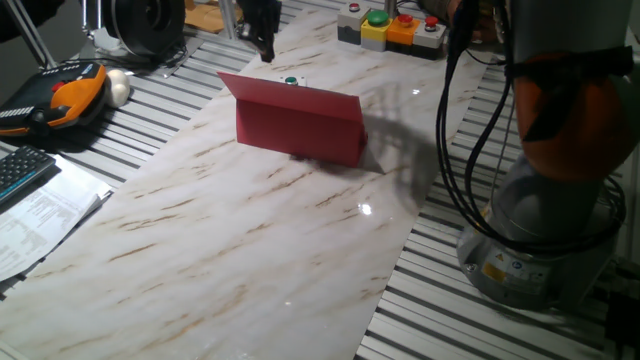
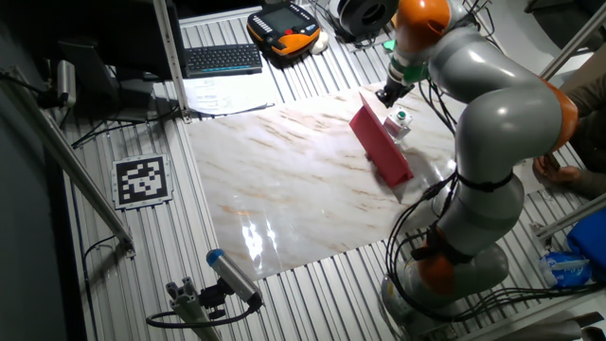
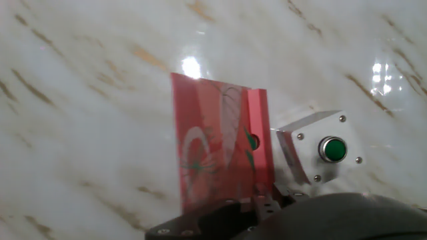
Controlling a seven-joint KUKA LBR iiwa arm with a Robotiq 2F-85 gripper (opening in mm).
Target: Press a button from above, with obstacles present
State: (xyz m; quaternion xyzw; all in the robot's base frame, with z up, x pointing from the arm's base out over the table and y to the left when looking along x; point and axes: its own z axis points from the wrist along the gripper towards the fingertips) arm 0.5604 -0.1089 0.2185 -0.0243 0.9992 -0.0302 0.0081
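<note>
Step in hand, as I read it: line up over the small round green button on its flat whitish square base [image 3: 331, 149], then push straight down.

How to do it well:
- The button sits right of centre in the hand view, just beside the thin upright matte red rectangular board [image 3: 220, 143]. It is off the camera axis, so shift toward it before descending.
- Keep the approach vertical and on the button's side of the board. A slanted path risks clipping the board's top edge and tipping it onto the base.
- Press on the green cap, not on the base's corner screws.

End effector [image 1: 262, 30]: it hangs above the white marble-pattern counter [image 1: 230, 240], at the top of one fixed view, up and left of the board. Fingers open or closed: closed. It appears to hold nothing.

View differences:
- Hand view: shows the whole base and cap, with the board seen broad and at an angle. The dark body at the bottom of the frame hides the fingertips.
- One fixed view: board face-on in upper centre, with only a green sliver of button peeking over its top edge.
- The other fixed view: the button appears as a small speck right of the board in the upper right, with the end effector above it. This is the only view showing the arm's height over both.
</note>
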